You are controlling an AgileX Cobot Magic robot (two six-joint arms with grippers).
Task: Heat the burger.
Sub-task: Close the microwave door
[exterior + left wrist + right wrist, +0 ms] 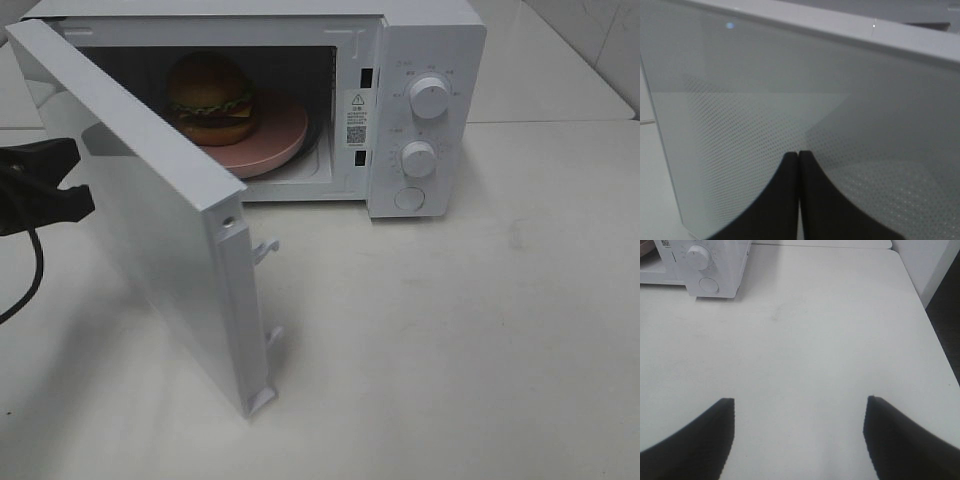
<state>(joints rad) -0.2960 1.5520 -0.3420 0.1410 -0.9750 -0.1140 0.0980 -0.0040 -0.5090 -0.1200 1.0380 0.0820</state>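
Burger (pixel 208 97) is on the pink plate (pixel 285 135) inside the microwave (pixel 430 40), door (pixel 130 190) wide open at left, so the left gripper (pixel 799 156), pinched shut and empty at the door's outer face, wants a smooth push near its free edge; right gripper (pixel 800 402) hangs spread, empty.

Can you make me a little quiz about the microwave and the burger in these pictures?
1. True or false: the white microwave oven has its white door shut.
2. Where is the burger with the glossy golden-brown bun? A: on top of the microwave. B: on the round pink plate inside it. C: in a gripper.
3. Fill in: the black left gripper is ___, while the black right gripper is open.
Key: 1 false; 2 B; 3 shut.
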